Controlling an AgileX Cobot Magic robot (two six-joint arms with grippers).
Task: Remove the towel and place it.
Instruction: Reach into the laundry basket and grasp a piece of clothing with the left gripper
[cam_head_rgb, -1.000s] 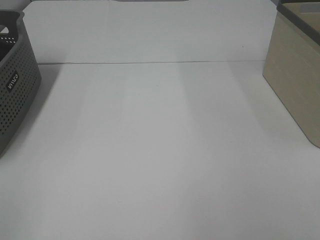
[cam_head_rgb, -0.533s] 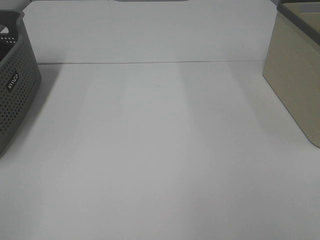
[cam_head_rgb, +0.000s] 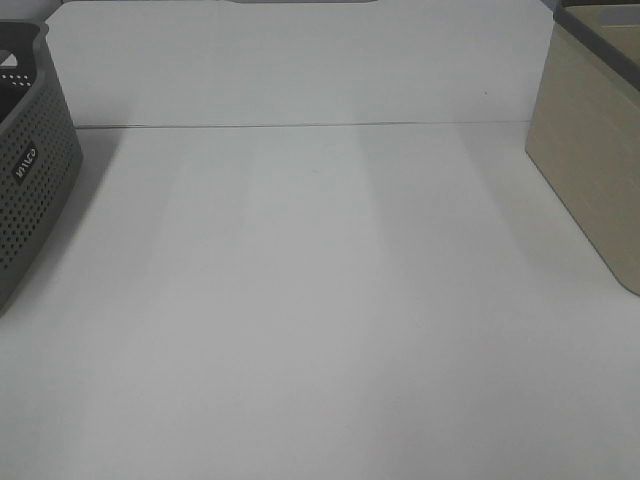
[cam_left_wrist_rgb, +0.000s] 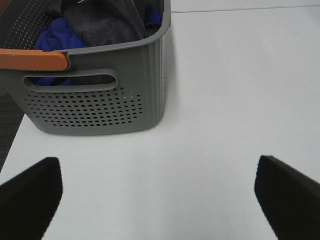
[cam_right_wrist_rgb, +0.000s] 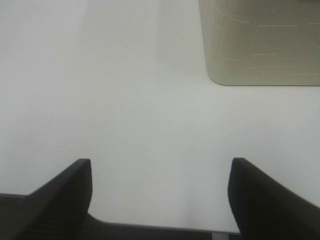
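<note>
Charcoal towel (cam_left_wrist_rgb: 100, 25) is lying in the basket (cam_left_wrist_rgb: 95, 100) ahead of the left gripper (cam_left_wrist_rgb: 156, 170), which is hovering wide open and empty; right gripper (cam_right_wrist_rgb: 161, 170) is gaping too, facing the beige box (cam_right_wrist_rgb: 260, 45).

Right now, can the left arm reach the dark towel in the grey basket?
Probably yes: the left gripper is open, the basket is open-topped, and the towel lies exposed beside a blue cloth.

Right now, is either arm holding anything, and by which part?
Nothing is held: left fingers and right fingers stand open; the towel lies in the basket.
</note>
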